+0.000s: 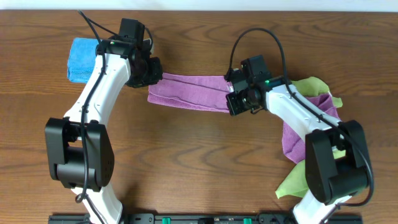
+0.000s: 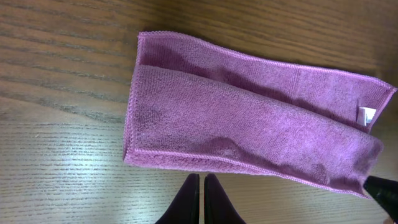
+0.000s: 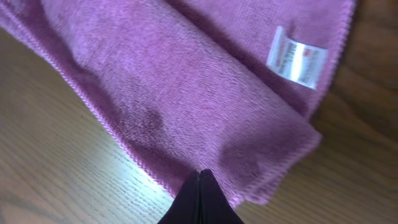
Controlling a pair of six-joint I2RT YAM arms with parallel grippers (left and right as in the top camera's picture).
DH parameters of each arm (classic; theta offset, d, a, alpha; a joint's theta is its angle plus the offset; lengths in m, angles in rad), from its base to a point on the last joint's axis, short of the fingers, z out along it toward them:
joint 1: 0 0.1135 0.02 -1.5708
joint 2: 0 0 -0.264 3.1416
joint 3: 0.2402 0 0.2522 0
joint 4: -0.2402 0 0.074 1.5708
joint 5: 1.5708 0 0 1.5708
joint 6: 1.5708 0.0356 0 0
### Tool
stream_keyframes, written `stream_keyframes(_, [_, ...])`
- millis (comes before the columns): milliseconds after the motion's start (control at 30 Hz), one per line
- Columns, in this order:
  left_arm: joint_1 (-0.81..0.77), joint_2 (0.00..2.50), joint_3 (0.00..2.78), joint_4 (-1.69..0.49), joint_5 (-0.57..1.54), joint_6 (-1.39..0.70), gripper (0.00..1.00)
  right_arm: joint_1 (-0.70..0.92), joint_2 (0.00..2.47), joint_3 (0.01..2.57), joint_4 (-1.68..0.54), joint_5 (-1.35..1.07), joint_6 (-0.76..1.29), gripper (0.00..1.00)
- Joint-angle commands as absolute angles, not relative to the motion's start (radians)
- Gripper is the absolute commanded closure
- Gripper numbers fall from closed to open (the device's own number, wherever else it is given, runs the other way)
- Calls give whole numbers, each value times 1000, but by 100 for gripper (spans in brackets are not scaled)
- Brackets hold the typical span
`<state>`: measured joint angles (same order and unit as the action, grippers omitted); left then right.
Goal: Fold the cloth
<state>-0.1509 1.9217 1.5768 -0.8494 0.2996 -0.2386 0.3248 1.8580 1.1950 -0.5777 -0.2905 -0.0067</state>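
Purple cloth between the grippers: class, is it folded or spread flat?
Folded. The purple cloth lies as a long strip, one layer doubled over another, whose edge and white label show beyond it.

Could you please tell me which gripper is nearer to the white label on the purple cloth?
Right. The right gripper sits at the labelled end of the purple cloth, close to the white label; the left gripper is off the opposite end.

Arms stretched forward (both); left tool (image 2: 201,178), right tool (image 3: 199,174) closed.
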Motion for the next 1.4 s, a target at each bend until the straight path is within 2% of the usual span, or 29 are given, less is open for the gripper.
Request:
stream_keyframes(0, [-147,1937,1560,-857,289,-243,94,307,1845,1209,-600,-251,36,98])
stream_keyframes(33, [-147,1937,1558,-857,289,-243,94,301,1847,1208,-609,-251,47,98])
stream_keyframes(100, [-147,1938,1557,-861,289,-243,94,282,1851,1208,-616,-257,71,80])
stream_keyframes(167, [-147,1938,1557,-862,289,-243,94,253,1851,1208,-612,-295,83,71])
stream_keyframes(233, [-147,1938,1557,-865,289,-243,94,221,1851,1208,-610,-363,86,70])
stream_keyframes(400, [-147,1938,1557,-863,289,-243,94,176,1851,1185,-611,-516,86,75])
stream_keyframes(900, [-147,1938,1557,-864,289,-243,93,186,1852,1078,-525,-604,169,73])
stream_keyframes(1067, [-147,1938,1557,-864,289,-243,93,189,1852,1064,-508,-614,196,71])
stream_keyframes(1133, [-147,1938,1557,-864,289,-244,94,191,1852,1062,-509,-616,204,67])
stream_keyframes(1367, [-147,1938,1557,-863,289,-243,93,203,1852,1062,-472,-636,261,66])
